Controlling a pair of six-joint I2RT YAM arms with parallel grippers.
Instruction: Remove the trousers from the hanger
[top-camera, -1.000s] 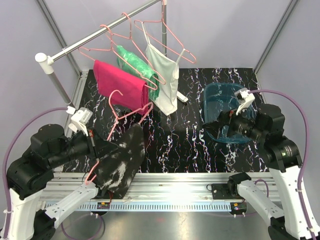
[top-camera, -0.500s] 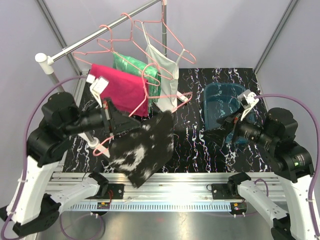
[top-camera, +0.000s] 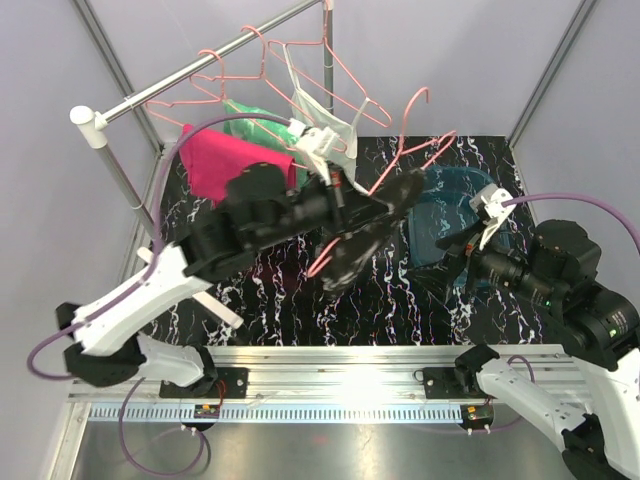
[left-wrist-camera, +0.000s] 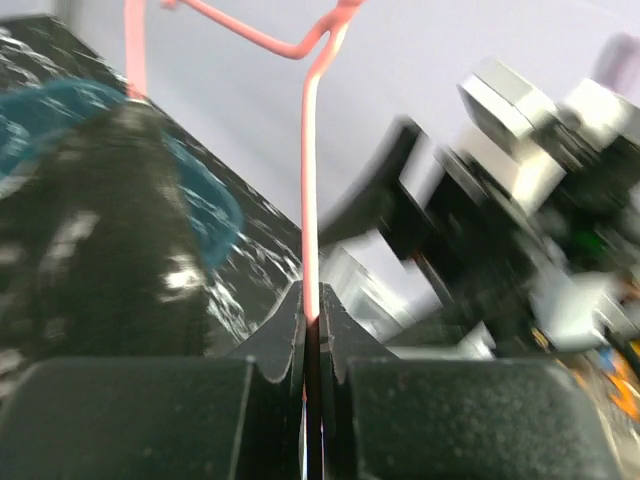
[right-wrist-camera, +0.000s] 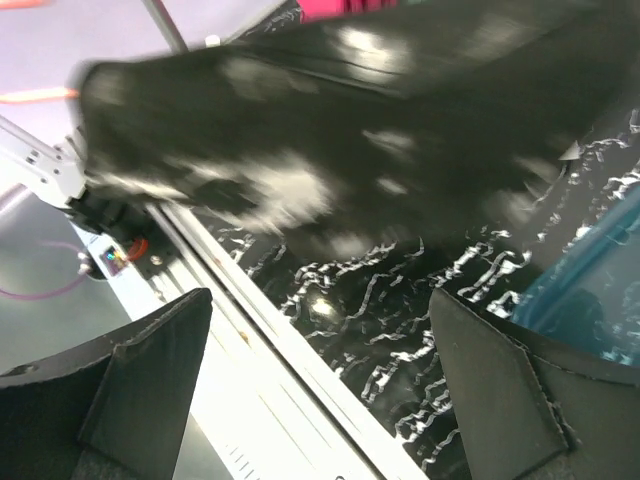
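Overhead, the bench (top-camera: 270, 295) is a black slab veined with white. It is boxed in by pale lilac-grey walls (top-camera: 470, 60) and edged on the near side by an aluminium rail (top-camera: 330, 365) that carries both arm bases. A clothes bar (top-camera: 190, 70) slants across the back left corner, and the magenta trousers (top-camera: 232, 165), the green trousers (top-camera: 250, 108) and a white tank top (top-camera: 308, 103) hang from it. A teal bin (top-camera: 455, 195) sits on the bench at the right.

The left arm reaches across the middle. Its left claw (left-wrist-camera: 312, 330) is pinched tight on the wire of a pink hanger (left-wrist-camera: 308, 180), fingers nearly touching. The black speckled trousers (top-camera: 370, 235) are draped over that hanger, held in the air above the bench just beside the bin, well clear of the bar.

The right claw (right-wrist-camera: 315, 330) is spread wide with nothing between its fingers, close under the blurred black cloth.
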